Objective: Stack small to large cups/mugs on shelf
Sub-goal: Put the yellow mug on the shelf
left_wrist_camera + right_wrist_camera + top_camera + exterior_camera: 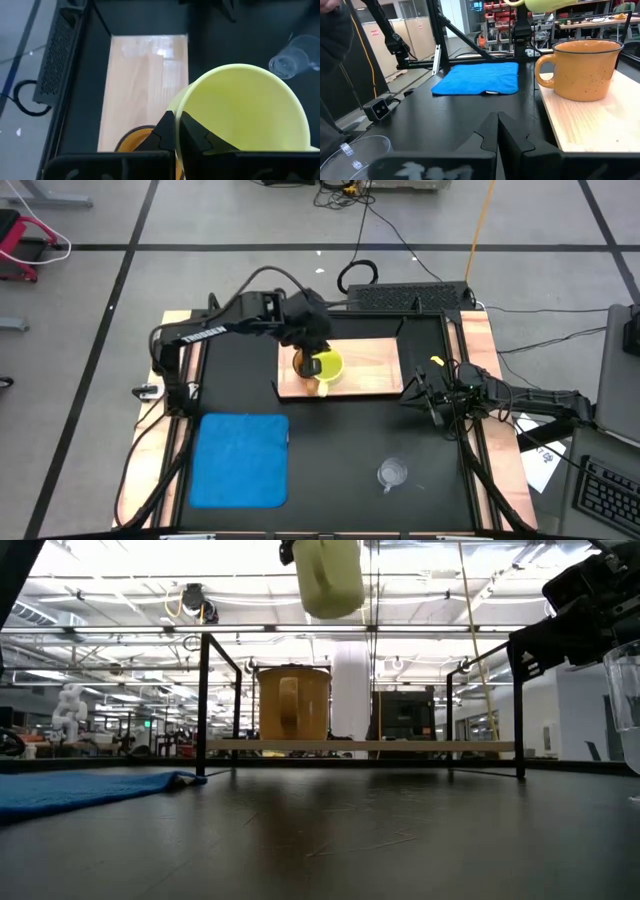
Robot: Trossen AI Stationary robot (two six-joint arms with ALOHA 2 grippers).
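Observation:
The yellow mug (328, 367) hangs high above the shelf (370, 365), held by my left gripper (312, 360); it also shows at the top of the low view (331, 576). The orange-brown mug (293, 703) stands upright on the shelf board (400, 746), just below and beside the yellow one, partly hidden under my left gripper in the high view (299, 364). The clear glass cup (392, 473) stands on the black table near its front right. My right gripper (412, 396) rests shut and empty beside the shelf's right end. My left gripper holds the yellow mug by its rim (181, 107), the wall between the two fingers: one finger (197, 136) inside the mug, the other (161, 134) outside. The fingers come from above. The mug hangs upright, lifted clear of the shelf, its handle (322, 578) toward the table's near edge.
A blue mat (243, 458) lies flat on the table's front left. The shelf stands on thin dark metal legs (202, 705). A keyboard (410, 296) lies beyond the table's right edge. Bare black table lies between the mat and the glass cup.

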